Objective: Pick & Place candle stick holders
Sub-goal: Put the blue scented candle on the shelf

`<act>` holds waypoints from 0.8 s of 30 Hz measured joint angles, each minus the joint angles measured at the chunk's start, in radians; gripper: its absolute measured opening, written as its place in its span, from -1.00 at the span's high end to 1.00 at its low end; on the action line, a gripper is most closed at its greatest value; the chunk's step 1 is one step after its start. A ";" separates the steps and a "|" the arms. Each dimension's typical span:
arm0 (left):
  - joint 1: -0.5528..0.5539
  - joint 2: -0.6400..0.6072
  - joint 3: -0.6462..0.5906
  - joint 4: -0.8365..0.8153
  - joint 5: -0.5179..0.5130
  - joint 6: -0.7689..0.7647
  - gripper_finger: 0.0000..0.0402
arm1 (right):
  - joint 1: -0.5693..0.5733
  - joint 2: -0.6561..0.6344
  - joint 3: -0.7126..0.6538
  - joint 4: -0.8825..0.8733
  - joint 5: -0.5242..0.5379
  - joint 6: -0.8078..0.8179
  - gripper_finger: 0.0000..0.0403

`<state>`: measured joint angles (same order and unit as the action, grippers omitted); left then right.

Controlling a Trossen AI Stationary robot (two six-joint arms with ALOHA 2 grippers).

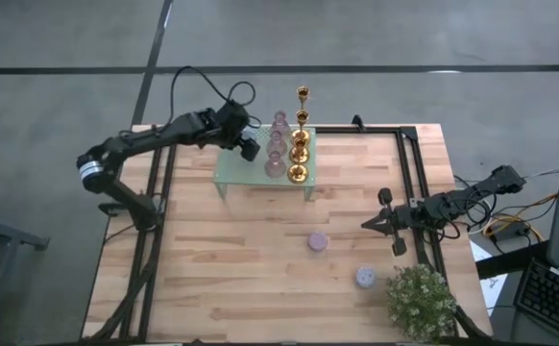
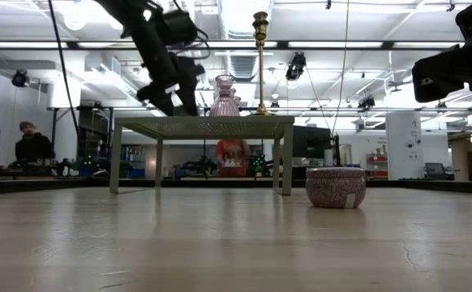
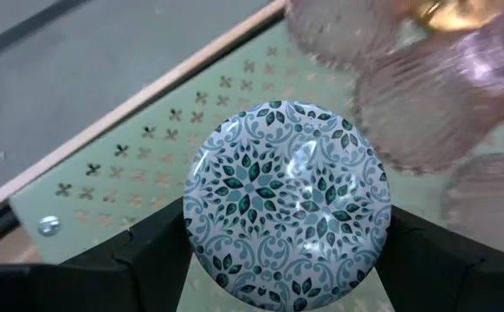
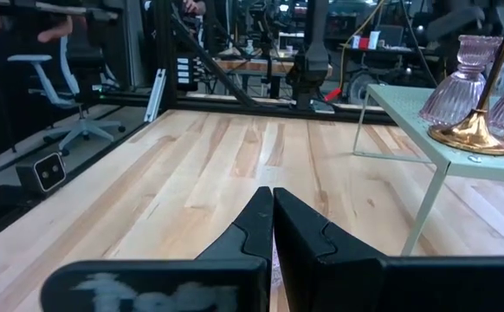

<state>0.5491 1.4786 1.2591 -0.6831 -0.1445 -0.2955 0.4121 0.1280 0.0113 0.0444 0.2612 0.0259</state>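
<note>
My left gripper [image 1: 249, 144] is over the left part of the mint-green rack [image 1: 231, 171], shut on a squat round holder with a blue-green patterned lid [image 3: 287, 204]. Gold stick holders [image 1: 300, 135] and pink glass holders [image 1: 278, 144] stand by their bases on the rack's right part. A lilac round holder [image 1: 317, 241] and a bluish round holder [image 1: 365, 277] sit on the table. My right gripper [image 1: 380, 223] is shut and empty above the table's right side. My left gripper pinches the round holder's side wall [image 3: 193, 227] between its two fingers [image 3: 152, 256], one on each opposite side. The fingers come from above, slanting down. The lid faces up and is level over the rack's perforated top [image 3: 105, 173]; whether the holder's bottom rests on the rack, I cannot tell.
A bushy potted plant [image 1: 420, 300] stands at the near right corner. Black rails [image 1: 409, 173] run along the table's sides. The wooden top between the rack and the round holders is bare. A person [image 2: 32, 144] sits in the room behind.
</note>
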 joint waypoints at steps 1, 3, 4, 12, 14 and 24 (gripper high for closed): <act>0.000 0.013 0.000 0.000 -0.001 0.000 -0.52 | 0.000 0.000 0.000 0.000 0.000 -0.001 0.96; 0.001 0.033 -0.001 -0.002 -0.004 0.000 -0.53 | 0.000 0.000 0.000 0.000 0.000 -0.003 0.96; 0.001 0.040 -0.001 -0.002 -0.005 0.001 -0.54 | 0.000 0.000 0.000 0.000 0.000 -0.002 0.96; 0.001 0.059 -0.001 0.013 -0.022 0.005 -0.69 | 0.000 0.000 0.000 0.000 0.000 -0.002 0.96; 0.000 0.058 -0.001 0.013 -0.052 0.003 -0.72 | 0.000 0.000 0.000 0.000 -0.001 -0.002 0.96; -0.002 0.030 -0.001 0.009 -0.066 -0.008 -0.86 | 0.000 0.013 0.000 0.000 -0.003 0.005 0.96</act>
<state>0.5472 1.5088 1.2579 -0.6742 -0.2104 -0.3032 0.4118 0.1405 0.0113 0.0444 0.2584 0.0307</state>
